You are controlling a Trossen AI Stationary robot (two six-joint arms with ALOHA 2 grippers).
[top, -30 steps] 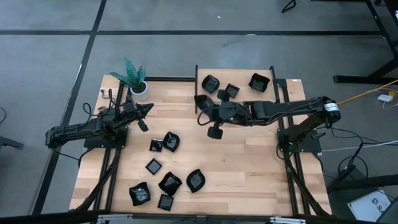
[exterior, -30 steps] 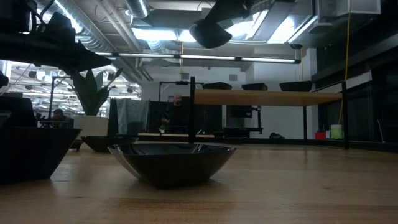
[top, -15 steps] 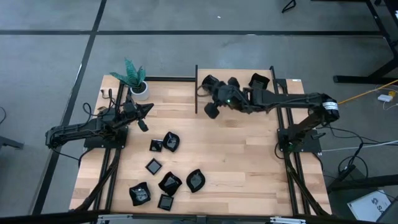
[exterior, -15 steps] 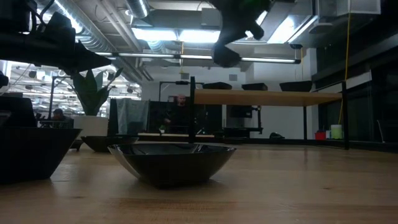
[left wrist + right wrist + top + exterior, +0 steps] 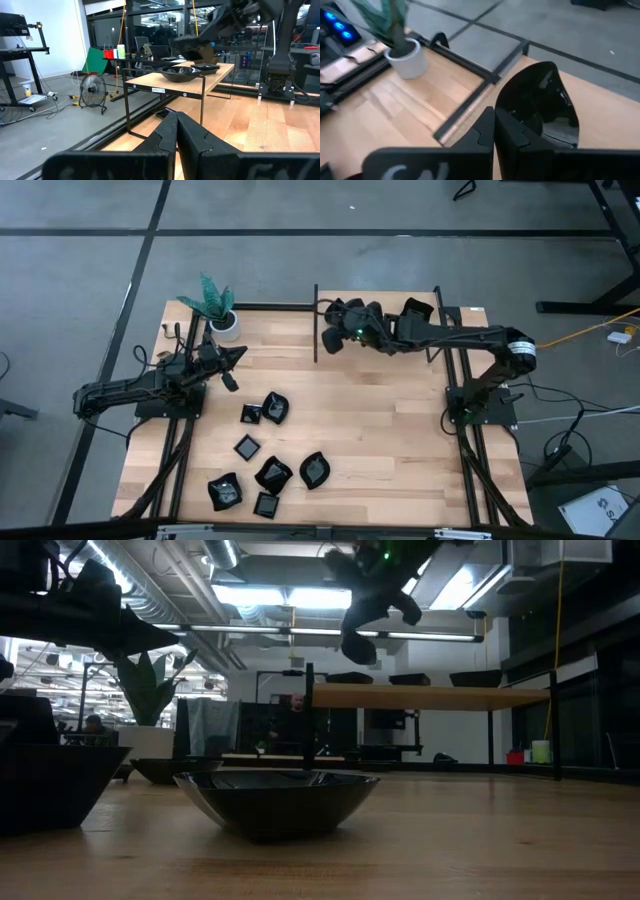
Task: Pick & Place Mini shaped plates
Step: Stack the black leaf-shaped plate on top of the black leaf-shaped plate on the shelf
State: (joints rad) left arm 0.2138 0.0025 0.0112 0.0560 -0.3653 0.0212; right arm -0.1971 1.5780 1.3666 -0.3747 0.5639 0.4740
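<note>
My right gripper (image 5: 340, 335) reaches to the left end of the raised wooden shelf (image 5: 455, 315) at the table's far edge, shut and empty above a glossy black mini plate (image 5: 540, 107); the low view shows the gripper high in the air. Three plates (image 5: 372, 322) rest on the shelf. Several more black plates (image 5: 272, 473) lie flat on the near-left part of the table, one of them (image 5: 275, 800) close in the low view. My left gripper (image 5: 228, 375) waits shut above the table's left side, touching nothing. My right gripper holds nothing between its two fingers, coming from the table's right. The plate rests on the shelf, its hollow face toward the wrist camera, beside the shelf's left post.
A white pot with a green plant (image 5: 222, 320) stands at the far-left corner. The shelf's black metal frame (image 5: 316, 325) rises beside a plate on the shelf. Bare wood lies across the table's middle and right (image 5: 400, 430). A person (image 5: 297, 725) stands in the room beyond.
My right gripper, still shut and empty, has moved from above the table's middle toward the far edge, to the shelf's left end. The plate there has stayed at rest on the shelf.
</note>
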